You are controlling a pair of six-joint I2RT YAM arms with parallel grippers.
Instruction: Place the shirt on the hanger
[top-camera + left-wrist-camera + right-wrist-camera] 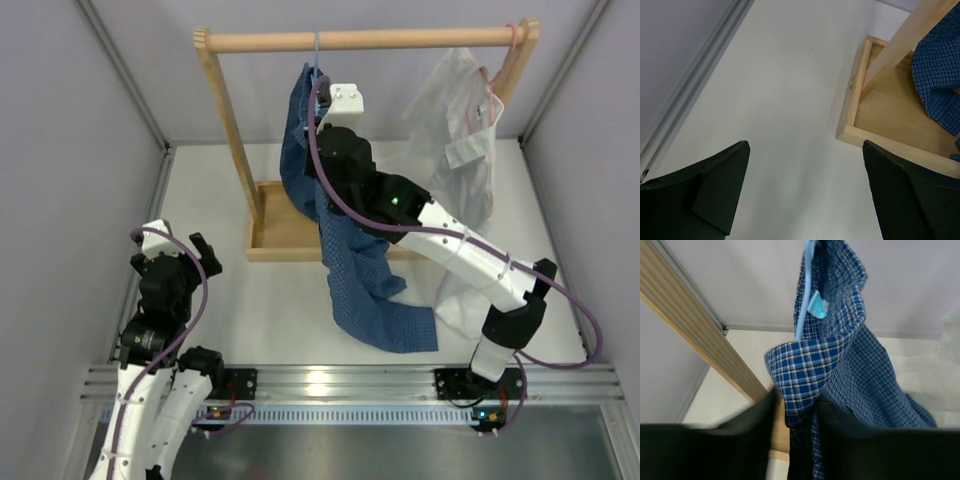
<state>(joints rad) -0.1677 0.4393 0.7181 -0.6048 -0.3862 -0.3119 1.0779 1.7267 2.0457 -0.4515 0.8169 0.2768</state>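
At the back of the white table (pixel 230 300) stands a light wooden garment rack (pixel 360 40) with a shallow tray base. From its rail hangs a thin light-blue wire hanger (pixel 805 295), hook over the rail, left of centre. The blue fine-checked button-up shirt (pixel 350 260) hangs from that spot. It drapes down past the tray's front edge, and its lower end lies crumpled on the table in front of the rack. In my right wrist view the hanger's wire runs down into the collar opening, beside a small pale-blue label. I cannot tell how far the shoulders sit on the wire.

My right gripper (pixel 797 407) is reached up to the collar, its two dark fingers opening around a fold of the checked collar cloth. My left gripper (pixel 805 147) hovers well above bare table near the rack's left front corner. Its fingers are spread wide with nothing between them, well apart from the shirt.

Towards the right end of the rail, a larger white shirt (pixel 460 110) hangs on a pink hanger (pixel 512 40).
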